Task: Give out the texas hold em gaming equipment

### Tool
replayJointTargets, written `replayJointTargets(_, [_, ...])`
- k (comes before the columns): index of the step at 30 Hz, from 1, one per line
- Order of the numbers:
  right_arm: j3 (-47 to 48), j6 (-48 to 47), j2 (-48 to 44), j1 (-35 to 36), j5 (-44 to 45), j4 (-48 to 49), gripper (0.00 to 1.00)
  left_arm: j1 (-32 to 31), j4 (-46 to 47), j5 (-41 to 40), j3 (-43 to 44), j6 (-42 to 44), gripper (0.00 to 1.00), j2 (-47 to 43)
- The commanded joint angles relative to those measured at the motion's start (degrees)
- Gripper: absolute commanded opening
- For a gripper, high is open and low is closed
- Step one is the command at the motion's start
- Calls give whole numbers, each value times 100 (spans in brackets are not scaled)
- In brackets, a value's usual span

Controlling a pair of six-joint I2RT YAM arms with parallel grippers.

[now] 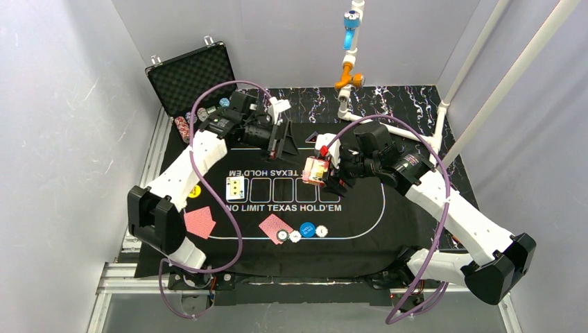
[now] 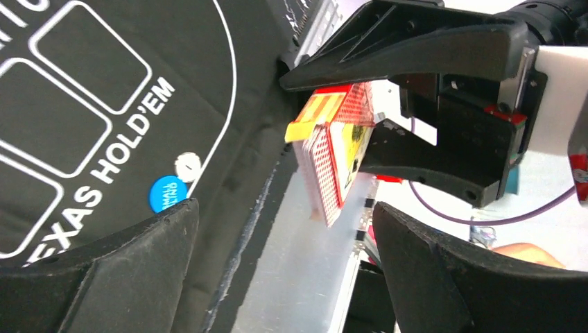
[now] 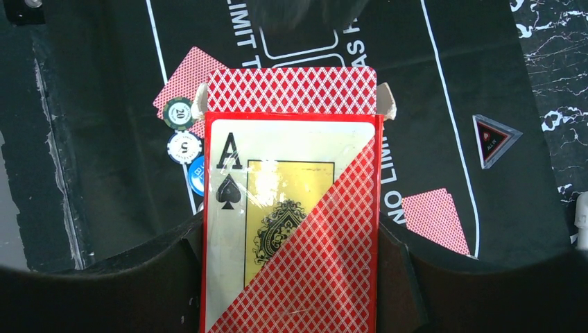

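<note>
My right gripper (image 1: 320, 172) (image 3: 291, 239) is shut on the deck (image 1: 315, 168) (image 3: 291, 208), a red box with an ace of spades on its front. It holds the box above the mat, and red-backed cards (image 3: 291, 90) stick out of the box's open top. My left gripper (image 1: 279, 142) (image 2: 284, 211) stands open and empty just left of the deck (image 2: 333, 152), its jaws facing it. One face-up card (image 1: 236, 187) lies in the first printed slot. Two pairs of red-backed cards (image 1: 200, 222) (image 1: 275, 227) lie near the front. Beside them are two chips (image 1: 282, 236) (image 1: 295, 236), a blue button (image 1: 307, 229) (image 2: 167, 193) and a white button (image 1: 321, 231) (image 2: 187, 166).
The black mat (image 1: 367, 208) covers the table. An open foam-lined case (image 1: 193, 76) stands at the back left with chips (image 1: 182, 127) stacked beside it. A yellow button (image 1: 195, 191) lies by the left arm. A black triangular marker (image 3: 494, 139) lies on the mat. White pipes (image 1: 395, 128) run along the back right.
</note>
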Motion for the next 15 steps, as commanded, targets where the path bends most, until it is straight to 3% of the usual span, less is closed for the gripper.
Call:
replayJointTargets(1, [259, 33, -106, 31, -152, 359, 1, -291, 385, 193, 135, -770, 94, 207])
replayJointTargets(7, [321, 50, -107, 31, -211, 386, 1, -540, 398, 129, 103, -712, 86, 381])
replayJointTargets(15, [321, 50, -153, 31, -199, 338, 1, -393, 169, 173, -19, -581, 56, 296])
